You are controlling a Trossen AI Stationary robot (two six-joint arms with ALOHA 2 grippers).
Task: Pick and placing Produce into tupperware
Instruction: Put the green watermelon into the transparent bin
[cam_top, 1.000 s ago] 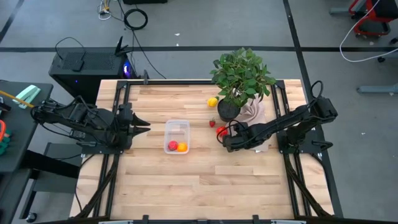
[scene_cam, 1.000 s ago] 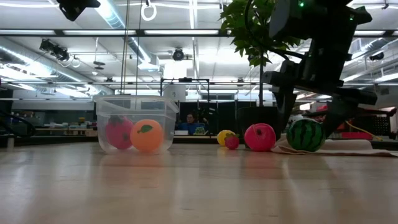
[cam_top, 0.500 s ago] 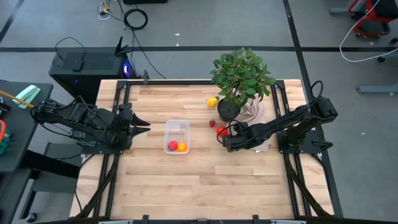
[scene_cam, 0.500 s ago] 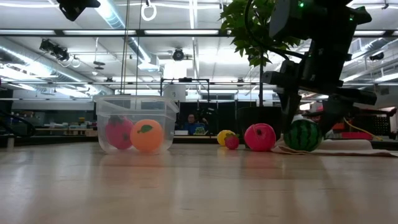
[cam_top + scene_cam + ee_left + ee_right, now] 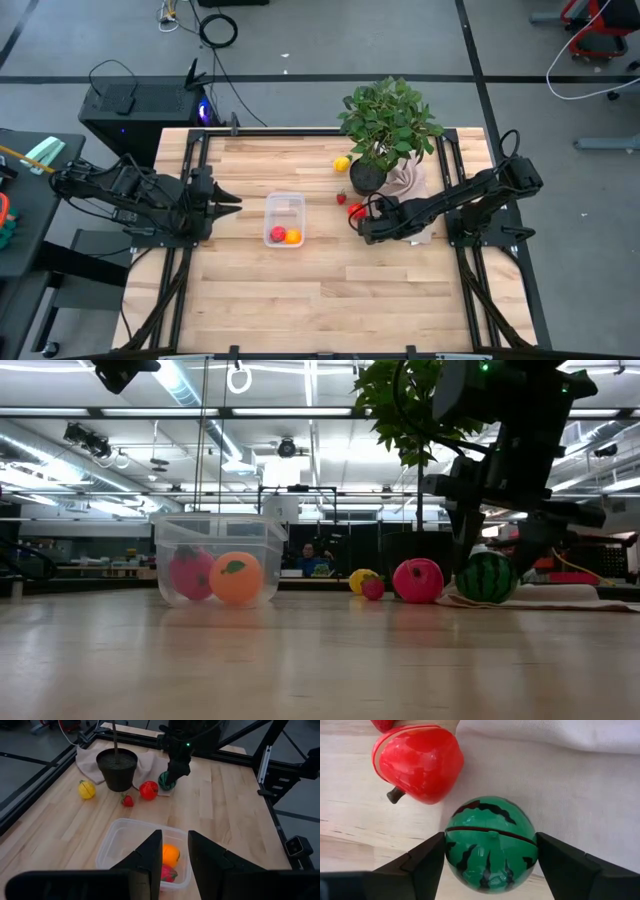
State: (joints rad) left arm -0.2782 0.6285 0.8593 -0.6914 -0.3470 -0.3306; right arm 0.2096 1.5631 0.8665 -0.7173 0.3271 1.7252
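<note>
The clear tupperware point(image 5: 285, 205) point(image 5: 215, 530) stands mid-table with an orange fruit point(image 5: 236, 577) and a pink one point(image 5: 191, 573) inside. A green striped watermelon point(image 5: 490, 842) point(image 5: 488, 577) sits on the edge of a beige cloth point(image 5: 570, 785). My right gripper point(image 5: 490, 865) point(image 5: 365, 228) comes down over it, one finger at each side. A red apple point(image 5: 417, 767) point(image 5: 418, 580) lies on the wood close beside it. My left gripper point(image 5: 174, 834) point(image 5: 238, 205) waits at the table's left, its fingers slightly apart, pointing at the tupperware point(image 5: 120, 832). My right gripper pinches the watermelon between its two fingers, one finger point(image 5: 427, 862) on each side of its round body point(image 5: 452, 845). The fingers slant down from the table's right. The watermelon's underside rests on the cloth.
A potted plant point(image 5: 388, 125) stands on the cloth behind the watermelon, its dark pot point(image 5: 117, 767) close to the right arm. A strawberry point(image 5: 128, 801) and a yellow lemon point(image 5: 87, 789) lie on the wood towards the far edge. Bare wood lies between apple and tupperware.
In the low view the right gripper's fingers have drawn in against the watermelon, which stays on the cloth.
</note>
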